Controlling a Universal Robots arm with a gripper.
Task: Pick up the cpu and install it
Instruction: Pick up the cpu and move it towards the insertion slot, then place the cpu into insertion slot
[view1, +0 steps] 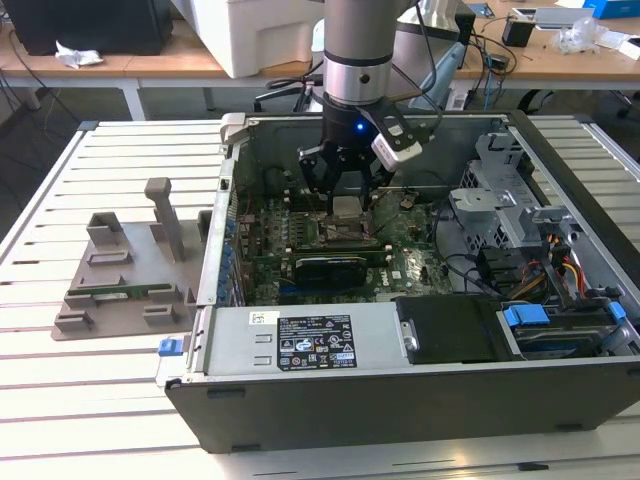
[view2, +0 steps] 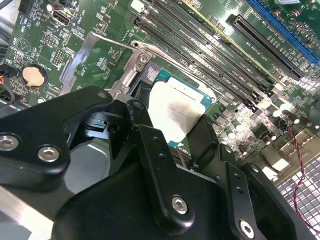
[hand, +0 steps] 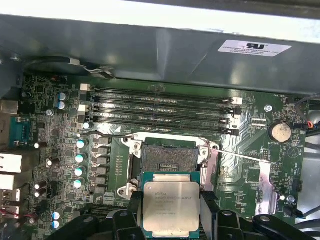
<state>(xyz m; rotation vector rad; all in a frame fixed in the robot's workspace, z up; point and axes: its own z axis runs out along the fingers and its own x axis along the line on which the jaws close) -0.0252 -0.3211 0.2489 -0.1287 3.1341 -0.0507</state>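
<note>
Your fingers (hand: 209, 210) are clamped on the cpu (hand: 171, 207), one per side, chip flat w/ metal top up. It's inside the PC case (view1: 400, 400), above the mobo (hand: 65, 125), at the edge of the open socket (hand: 167, 157), not seated.

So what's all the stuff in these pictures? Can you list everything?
computer case: one, dark grey, lying open on the table
table: one, white slats, under everything
holder block: one, grey, on the table, exterior view's left of the case
motherboard: one, green, inside the case
socket: one, black with silver frame, open and empty
memory slots: four, black, beside the socket
coin battery: one, silver, on the motherboard
cpu: one, silver, held near the socket
arm: one, grey, reaching into the case
end effector: one, black, gripping the cpu
</note>
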